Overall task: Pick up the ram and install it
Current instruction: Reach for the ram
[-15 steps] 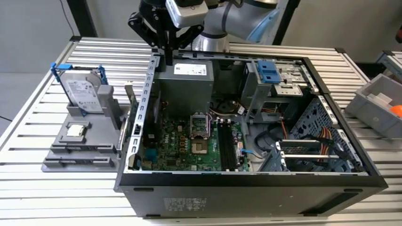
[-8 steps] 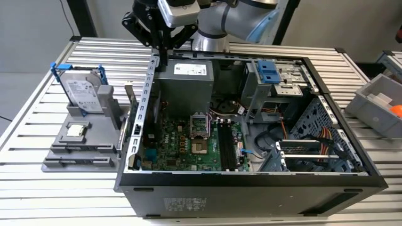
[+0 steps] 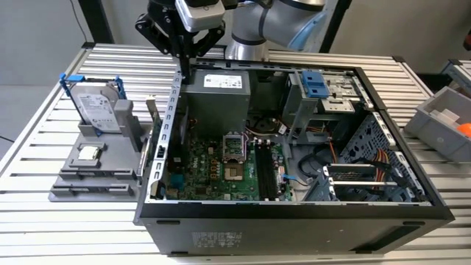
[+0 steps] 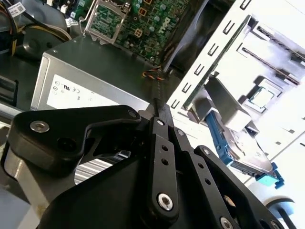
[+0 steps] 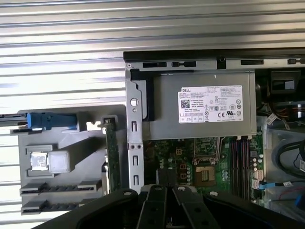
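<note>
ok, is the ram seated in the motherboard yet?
No: in the first wrist view the ram stands on edge in the grey holder, outside the case.

I see open case (image 3: 294, 223) lying on slatted table (image 3: 66, 232), power supply (image 3: 220, 96) at its far end, motherboard (image 3: 213, 171) on its floor. Grey holder (image 3: 92, 179) just beside case, on the exterior view's left: hard drive (image 3: 96, 105) upright in it, CPU (image 3: 90, 153) flat in front. Grey bin (image 3: 442, 118) at the exterior view's right edge, something orange (image 3: 464, 130) inside.
</note>
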`<state>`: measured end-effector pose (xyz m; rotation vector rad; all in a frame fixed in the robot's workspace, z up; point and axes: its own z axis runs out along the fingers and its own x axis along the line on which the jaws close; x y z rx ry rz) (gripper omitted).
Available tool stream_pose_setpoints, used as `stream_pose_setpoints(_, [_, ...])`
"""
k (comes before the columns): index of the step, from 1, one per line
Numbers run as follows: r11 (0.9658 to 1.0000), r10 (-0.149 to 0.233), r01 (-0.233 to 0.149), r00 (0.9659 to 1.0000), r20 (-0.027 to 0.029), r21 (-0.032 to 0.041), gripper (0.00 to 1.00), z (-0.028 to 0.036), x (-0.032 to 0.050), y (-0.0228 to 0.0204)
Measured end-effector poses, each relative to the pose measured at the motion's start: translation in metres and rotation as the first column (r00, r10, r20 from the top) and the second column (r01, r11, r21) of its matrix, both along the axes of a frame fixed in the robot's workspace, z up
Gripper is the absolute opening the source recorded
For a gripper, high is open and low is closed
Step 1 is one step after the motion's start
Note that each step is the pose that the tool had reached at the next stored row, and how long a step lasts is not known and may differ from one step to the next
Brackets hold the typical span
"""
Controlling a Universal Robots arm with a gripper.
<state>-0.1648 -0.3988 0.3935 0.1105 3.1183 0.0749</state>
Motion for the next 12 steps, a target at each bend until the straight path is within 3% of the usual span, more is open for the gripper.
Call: stream_pose_setpoints(12, [1.0000, 0.000, 0.000, 1.0000, -0.0001, 0.0000, 0.00, 0.0000, -0.0148, 0.0000])
